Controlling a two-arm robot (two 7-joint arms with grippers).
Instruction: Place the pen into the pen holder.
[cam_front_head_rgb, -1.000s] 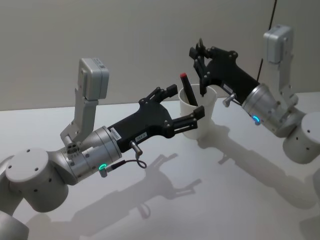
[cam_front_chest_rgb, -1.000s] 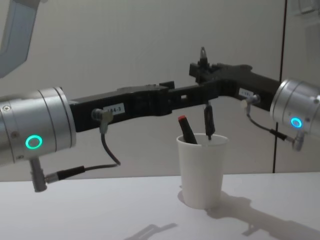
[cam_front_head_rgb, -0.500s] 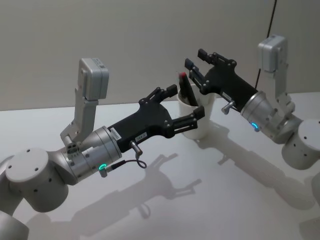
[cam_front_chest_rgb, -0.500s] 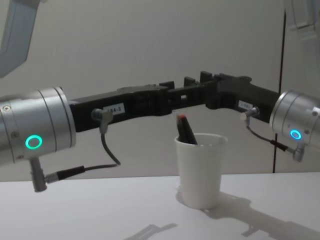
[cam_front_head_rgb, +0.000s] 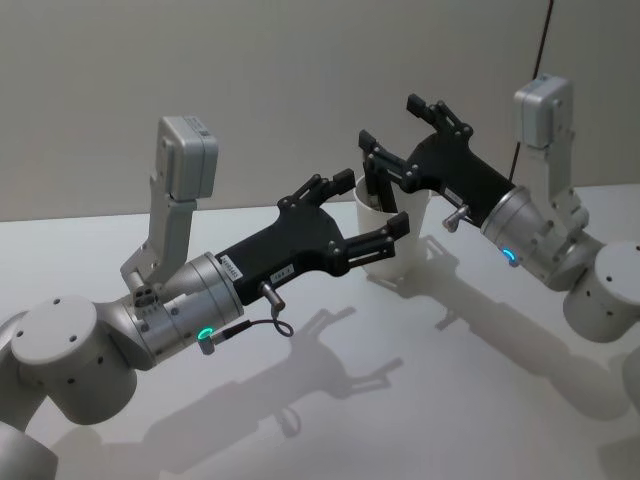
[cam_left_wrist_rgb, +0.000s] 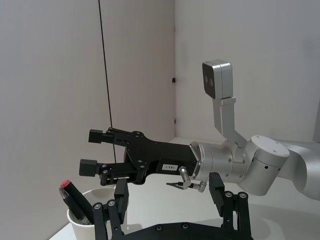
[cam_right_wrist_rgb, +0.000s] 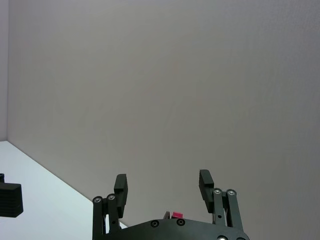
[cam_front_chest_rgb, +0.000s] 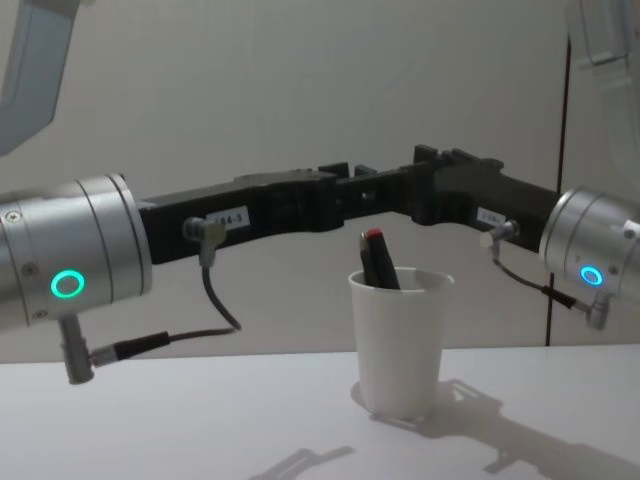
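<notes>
While the pen sits inside the pen holder, leaning on the rim with its red cap sticking out above, I see the cup standing upright on the white table, right of centre in the chest view. From the left wrist view the pen rests at the lower left, tilted in the cup.

My right gripper is in the upper middle of the head view, just above and behind the cup's rim — fingers spread wide, nothing between them. Right wrist view shows the same spread fingers against the blank wall, a bit of red cap low between them.

My left gripper is at centre of the head view, fingers spread beside the cup; contact I can't tell. Left arm comes in from the lower left, right arm from the right edge.
</notes>
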